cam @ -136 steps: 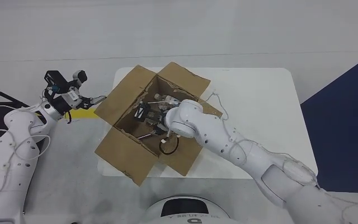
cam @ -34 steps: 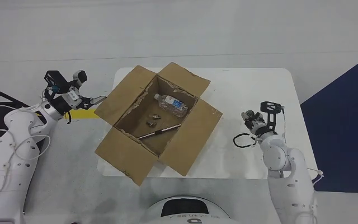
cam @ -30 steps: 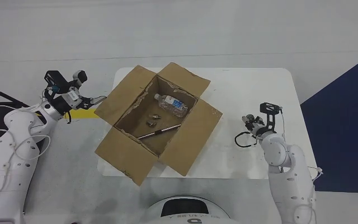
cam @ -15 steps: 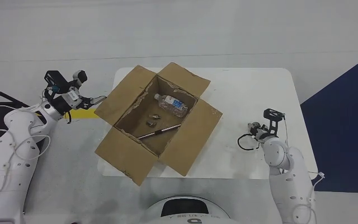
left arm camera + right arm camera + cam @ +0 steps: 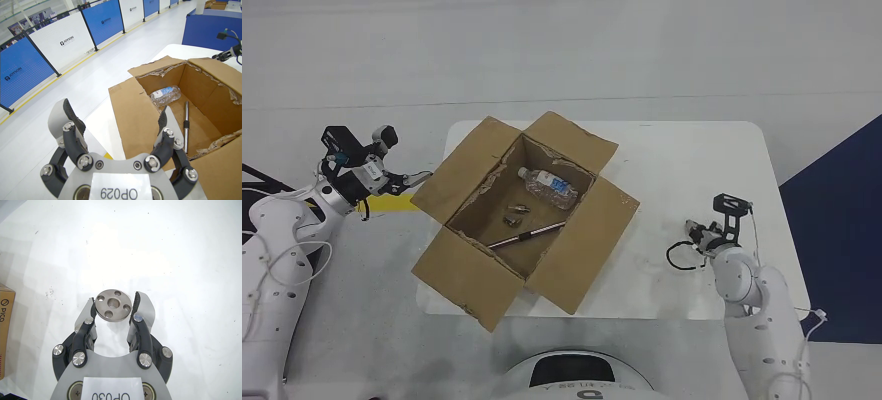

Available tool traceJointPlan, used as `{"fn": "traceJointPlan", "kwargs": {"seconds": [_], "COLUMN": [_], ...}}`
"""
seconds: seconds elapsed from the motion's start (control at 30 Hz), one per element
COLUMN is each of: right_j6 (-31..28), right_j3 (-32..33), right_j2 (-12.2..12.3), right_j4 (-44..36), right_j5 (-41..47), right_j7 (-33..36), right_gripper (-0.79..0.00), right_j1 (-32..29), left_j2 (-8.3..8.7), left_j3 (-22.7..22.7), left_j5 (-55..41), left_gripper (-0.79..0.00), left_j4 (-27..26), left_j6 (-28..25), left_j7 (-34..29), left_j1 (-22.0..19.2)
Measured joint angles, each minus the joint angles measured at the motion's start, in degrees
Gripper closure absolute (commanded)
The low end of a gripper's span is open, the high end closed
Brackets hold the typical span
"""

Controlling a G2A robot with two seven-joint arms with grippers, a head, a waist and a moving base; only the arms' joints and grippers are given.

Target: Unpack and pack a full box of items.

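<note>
Unpacking: right gripper, clamped on a metal flange at the table right of the cardboard box, likely releases next; left gripper spread wide, empty.

Holds the left arm bent along the left edge of the top view, with the left hand at upper left, pointing toward frame centre, its fingers spread wide apart. Bends the right arm up from the lower right corner, right hand at mid-right, pointing left. Grips with that hand's fingers closed on opposite edges of a metal disc.
</note>
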Motion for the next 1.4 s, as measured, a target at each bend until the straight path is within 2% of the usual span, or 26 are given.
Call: {"fn": "traceJointPlan", "kwargs": {"seconds": [0.23,0.33,0.43,0.47,0.5,0.6,0.9,0.97,1.07,1.17,1.3,1.4], "right_j6": [-1.2,-3.3,-8.2,-10.6,-12.5,-16.6,-16.9,-21.4,-30.0,-33.8,-33.1,-29.0], "right_j3": [0.6,0.6,-1.2,-2.5,-3.6,-6.6,-6.8,-8.4,-13.0,-21.0,-33.0,-40.6], "right_j2": [0.1,0.1,0.2,0.3,0.4,0.5,0.5,0.6,1.0,0.8,-0.4,-1.9], "right_j4": [-6.0,-11.2,-16.3,-17.9,-18.9,-19.9,-20.4,-22.4,-25.0,-25.2,-18.7,-12.3], "right_j5": [1.1,2.2,3.0,2.7,2.4,1.9,2.4,2.6,-1.4,-6.4,-8.9,-9.0], "right_j7": [-2.1,-4.3,-6.1,-6.2,-6.1,-4.8,-5.5,-8.6,-8.6,-3.7,3.8,8.3], "right_gripper": [-0.379,-0.366,-0.394,-0.659,-0.785,-0.785,-0.785,-0.785,-0.785,-0.785,-0.785,-0.785], "right_j1": [-2.5,-4.7,-6.0,-6.0,-5.8,-4.7,-4.6,-4.2,-0.9,5.0,15.5,23.4], "left_j2": [0.0,0.0,0.0,0.0,0.0,0.0,0.0,0.0,0.0,0.0,0.0,0.0], "left_j3": [0.0,0.0,0.0,0.0,0.0,0.0,0.0,0.0,0.0,0.0,0.0,0.0], "left_j5": [0.0,0.0,0.0,0.0,0.0,0.0,0.0,0.0,0.0,0.0,0.0,0.0], "left_gripper": [-0.785,-0.785,-0.785,-0.785,-0.785,-0.785,-0.785,-0.785,-0.785,-0.785,-0.785,-0.785], "left_j4": [0.0,0.0,0.0,0.0,0.0,0.0,0.0,0.0,0.0,0.0,0.0,0.0], "left_j6": [0.0,0.0,0.0,0.0,0.0,0.0,0.0,0.0,0.0,0.0,0.0,0.0], "left_j7": [0.0,0.0,0.0,0.0,0.0,0.0,0.0,0.0,0.0,0.0,0.0,0.0], "left_j1": [0.0,0.0,0.0,0.0,0.0,0.0,0.0,0.0,0.0,0.0,0.0,0.0]}}
